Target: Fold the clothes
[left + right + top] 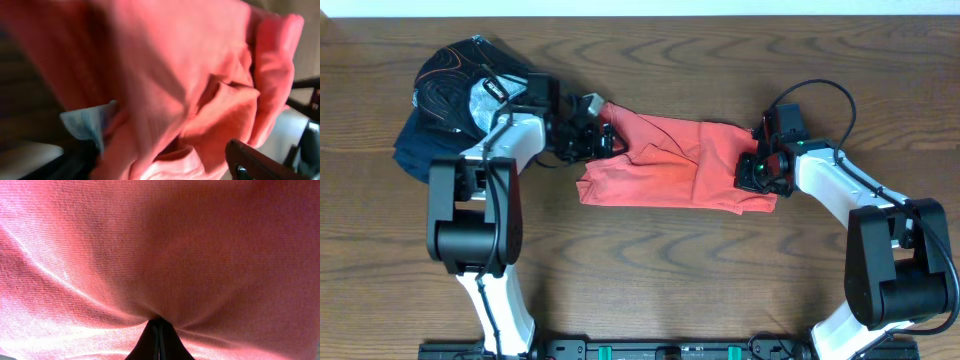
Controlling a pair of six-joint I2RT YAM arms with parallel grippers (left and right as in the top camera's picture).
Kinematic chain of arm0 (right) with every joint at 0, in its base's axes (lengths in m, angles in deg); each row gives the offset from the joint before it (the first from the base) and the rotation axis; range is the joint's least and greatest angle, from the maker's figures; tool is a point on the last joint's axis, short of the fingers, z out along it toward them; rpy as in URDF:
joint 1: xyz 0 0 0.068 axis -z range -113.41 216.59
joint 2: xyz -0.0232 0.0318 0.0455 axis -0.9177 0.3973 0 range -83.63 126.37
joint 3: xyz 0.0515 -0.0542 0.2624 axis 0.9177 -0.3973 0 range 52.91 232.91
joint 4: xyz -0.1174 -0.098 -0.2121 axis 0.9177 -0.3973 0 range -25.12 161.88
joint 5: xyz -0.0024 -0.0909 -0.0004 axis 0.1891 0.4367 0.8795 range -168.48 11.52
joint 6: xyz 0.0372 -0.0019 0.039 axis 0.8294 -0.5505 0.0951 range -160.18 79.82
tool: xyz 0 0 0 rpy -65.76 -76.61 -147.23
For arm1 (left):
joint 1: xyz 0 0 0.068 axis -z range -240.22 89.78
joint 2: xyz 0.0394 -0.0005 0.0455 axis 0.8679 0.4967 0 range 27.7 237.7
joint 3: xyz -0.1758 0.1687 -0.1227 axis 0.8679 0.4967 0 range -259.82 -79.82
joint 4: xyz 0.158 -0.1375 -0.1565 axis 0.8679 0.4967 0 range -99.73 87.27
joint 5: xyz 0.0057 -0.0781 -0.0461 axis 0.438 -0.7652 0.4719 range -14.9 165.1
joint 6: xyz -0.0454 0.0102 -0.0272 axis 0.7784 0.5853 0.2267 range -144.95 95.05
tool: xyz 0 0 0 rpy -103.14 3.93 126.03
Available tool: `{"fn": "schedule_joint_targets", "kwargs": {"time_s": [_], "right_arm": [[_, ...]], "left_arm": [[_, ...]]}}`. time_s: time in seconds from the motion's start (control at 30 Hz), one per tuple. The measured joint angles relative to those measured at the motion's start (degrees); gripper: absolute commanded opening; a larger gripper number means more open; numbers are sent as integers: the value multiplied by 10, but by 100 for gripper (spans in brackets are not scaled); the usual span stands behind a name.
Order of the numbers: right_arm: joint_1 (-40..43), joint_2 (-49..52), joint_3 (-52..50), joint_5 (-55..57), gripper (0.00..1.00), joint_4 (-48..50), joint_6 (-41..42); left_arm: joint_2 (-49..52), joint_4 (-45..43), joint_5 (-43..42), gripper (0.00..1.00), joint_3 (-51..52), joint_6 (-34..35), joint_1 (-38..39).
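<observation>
Red T-shirt (670,170) lying crumpled on the tabletop (660,270)
right hand (760,172) is clamping its right edge tight; left hand (598,130) is sitting wide apart against the left end.

L gripper (608,136) jaws wide, R gripper (758,170) pinched shut, arms inward

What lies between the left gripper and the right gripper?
Only the red T-shirt, rumpled, from left gripper to right gripper; the overhead view shows it.

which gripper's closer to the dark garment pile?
Left. The left gripper is at the end of the shirt beside the dark pile; the right gripper pinches its far end.
</observation>
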Motion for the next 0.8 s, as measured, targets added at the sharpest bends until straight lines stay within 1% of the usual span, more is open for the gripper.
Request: {"fn": "schedule_joint_targets", "kwargs": {"time_s": [0.1,0.23,0.27,0.3,0.33,0.47,0.53,0.67,0.8], "right_arm": [[0,0,0,0,1,0,0],[0,0,0,-1,1,-2,0],[0,0,0,-1,1,-3,0],[0,0,0,-1,1,-5,0],[0,0,0,-1,1,-6,0],[0,-3,0,6,1,-24,0],[1,-13,-2,14,1,-39,-1],[11,-80,-10,23,1,-60,-2],[30,-181,-10,31,1,-59,-3]], "left_arm": [[6,-2,3,56,2,0,22],[10,7,17,26,5,2,35],[12,8,19,21,6,1,35],[14,11,20,19,7,-1,34],[15,14,20,13,8,0,33],[12,58,32,9,5,0,27],[7,102,52,9,0,0,24],[-18,210,141,9,-14,-5,15],[-66,320,248,9,-53,-27,5]]}}
